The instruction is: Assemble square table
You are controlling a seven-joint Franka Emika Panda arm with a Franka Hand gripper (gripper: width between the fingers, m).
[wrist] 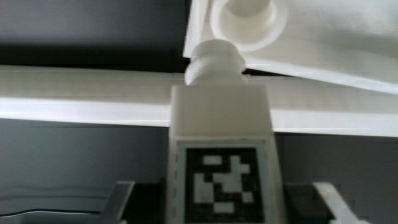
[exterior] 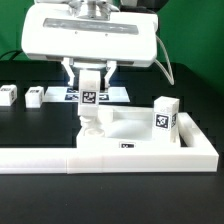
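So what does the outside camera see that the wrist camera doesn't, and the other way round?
Only the exterior view shows two loose legs on its left, another leg upright on the tabletop, and the marker board. Both views show the round hole just past the tip of the held leg. Both show the gripper shut on that leg, and the tabletop.

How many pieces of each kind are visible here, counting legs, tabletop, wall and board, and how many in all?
Legs: 4 (held leg, upright leg at the tabletop's corner, two loose legs)
Tabletop: 1
L-shaped wall: 1
Marker board: 1
Total: 7
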